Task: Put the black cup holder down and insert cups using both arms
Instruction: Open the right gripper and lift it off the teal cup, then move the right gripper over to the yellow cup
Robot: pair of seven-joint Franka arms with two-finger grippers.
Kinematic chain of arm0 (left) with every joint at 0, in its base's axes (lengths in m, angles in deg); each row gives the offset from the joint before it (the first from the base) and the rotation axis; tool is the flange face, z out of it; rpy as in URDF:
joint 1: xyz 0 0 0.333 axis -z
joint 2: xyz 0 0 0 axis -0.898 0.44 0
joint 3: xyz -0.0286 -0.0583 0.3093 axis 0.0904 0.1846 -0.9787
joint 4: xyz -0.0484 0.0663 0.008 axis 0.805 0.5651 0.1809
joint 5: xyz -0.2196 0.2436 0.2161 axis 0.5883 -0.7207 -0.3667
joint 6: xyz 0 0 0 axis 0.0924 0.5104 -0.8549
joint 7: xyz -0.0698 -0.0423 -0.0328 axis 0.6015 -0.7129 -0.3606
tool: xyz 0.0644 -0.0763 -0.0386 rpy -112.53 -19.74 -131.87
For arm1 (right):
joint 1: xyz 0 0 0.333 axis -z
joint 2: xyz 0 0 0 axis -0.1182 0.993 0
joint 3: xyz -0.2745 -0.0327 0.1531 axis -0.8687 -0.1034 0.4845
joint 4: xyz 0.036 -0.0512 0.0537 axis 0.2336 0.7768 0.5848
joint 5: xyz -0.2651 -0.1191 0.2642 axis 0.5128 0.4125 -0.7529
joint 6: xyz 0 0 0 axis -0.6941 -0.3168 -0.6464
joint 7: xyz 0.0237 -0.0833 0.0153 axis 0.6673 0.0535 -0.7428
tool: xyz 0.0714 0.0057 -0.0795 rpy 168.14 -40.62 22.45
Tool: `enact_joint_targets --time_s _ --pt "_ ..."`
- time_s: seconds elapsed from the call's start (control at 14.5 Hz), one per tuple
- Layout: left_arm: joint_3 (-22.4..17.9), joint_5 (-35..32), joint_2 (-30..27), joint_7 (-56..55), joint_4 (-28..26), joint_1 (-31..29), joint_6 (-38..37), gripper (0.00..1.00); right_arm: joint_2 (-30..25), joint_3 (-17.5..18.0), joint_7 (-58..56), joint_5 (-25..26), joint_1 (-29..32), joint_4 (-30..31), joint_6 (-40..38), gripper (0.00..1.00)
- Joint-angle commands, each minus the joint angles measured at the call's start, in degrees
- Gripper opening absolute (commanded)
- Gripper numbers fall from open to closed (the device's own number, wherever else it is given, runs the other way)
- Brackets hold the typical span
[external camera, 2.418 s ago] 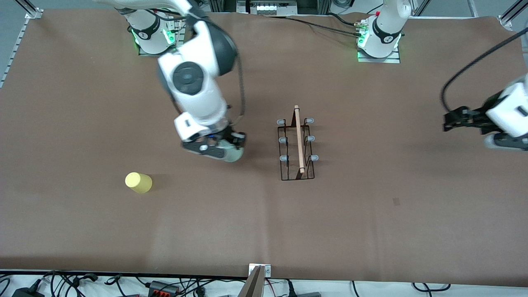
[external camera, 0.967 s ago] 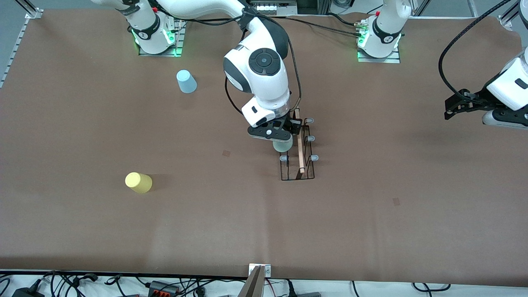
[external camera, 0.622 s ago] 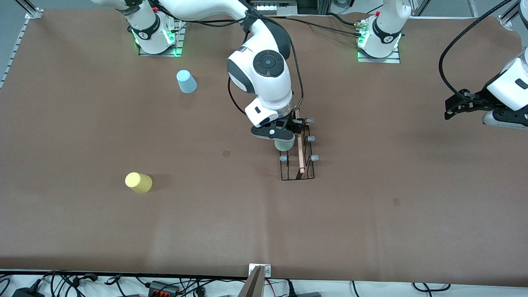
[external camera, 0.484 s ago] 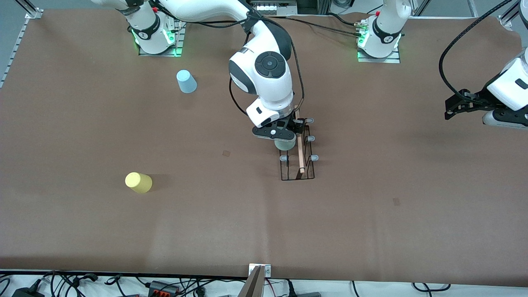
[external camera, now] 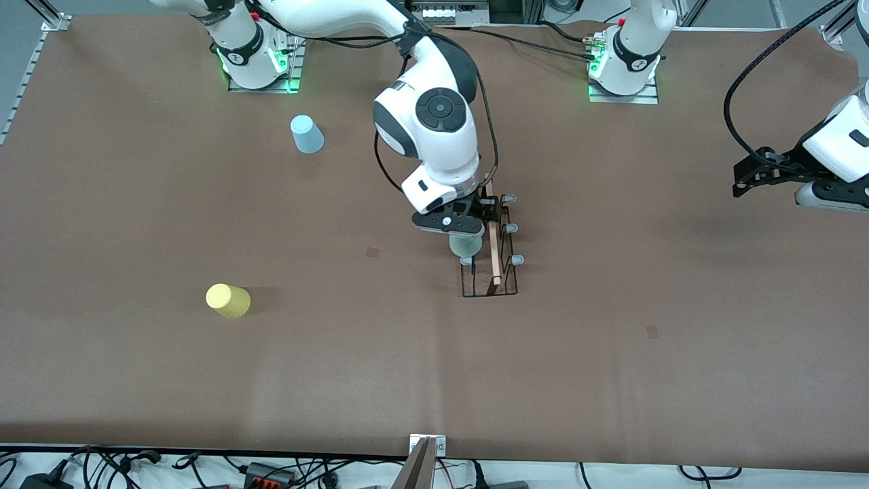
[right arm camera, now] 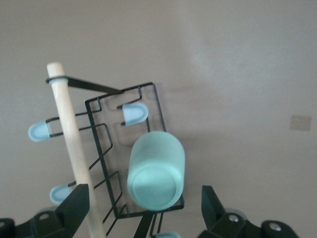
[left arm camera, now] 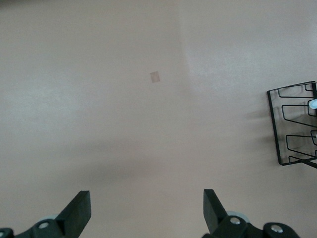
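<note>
The black cup holder [external camera: 504,280] stands mid-table, its wooden rod [external camera: 495,251] on top. A pale green cup [external camera: 466,246] sits tilted over the middle prong on the side toward the right arm's end. My right gripper [external camera: 463,229] hovers just above it, open, with its fingers clear of the cup [right arm camera: 156,171] on both sides. In the right wrist view the holder [right arm camera: 101,130] lies under the right gripper [right arm camera: 143,197]. A yellow cup [external camera: 228,300] and a light blue cup [external camera: 307,134] stand on the table toward the right arm's end. My left gripper [external camera: 743,182] waits open at the left arm's end.
In the left wrist view the left gripper [left arm camera: 147,204] hangs over bare brown table, with one end of the holder [left arm camera: 292,124] at the picture's edge. Both arm bases [external camera: 258,61] stand along the table's edge farthest from the camera. Cables [external camera: 271,468] lie past the nearest edge.
My right gripper brought the green cup over the holder, set it on a prong and opened off it. The left arm has shifted only a little.
</note>
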Motion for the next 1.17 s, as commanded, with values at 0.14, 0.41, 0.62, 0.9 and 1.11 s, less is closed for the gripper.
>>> enact_joint_targets --time_s 0.14,0.41,0.62,0.9,1.11 --pt "0.09 0.04 -1.17 1.43 -1.23 -0.35 0.6 1.0 -10.8 -0.02 -10.89 0.62 6.48 12.83 -0.21 1.0" --pt "0.0 0.04 -1.17 1.34 -1.23 -0.27 0.6 1.0 -18.01 -0.11 -24.76 0.97 16.49 24.08 0.58 1.0" --pt "0.09 0.04 -1.08 1.34 -1.23 -0.27 0.6 1.0 -21.53 -0.11 -38.48 0.97 25.73 30.33 2.78 1.0" --pt "0.09 0.04 -1.17 1.34 -1.23 -0.27 0.6 1.0 -22.77 -0.02 -53.52 1.06 36.8 34.64 5.67 1.0" --pt "0.09 0.04 -1.09 1.43 -1.23 -0.27 0.6 1.0 -22.77 -0.02 -56.88 0.97 40.95 41.04 13.12 1.0"
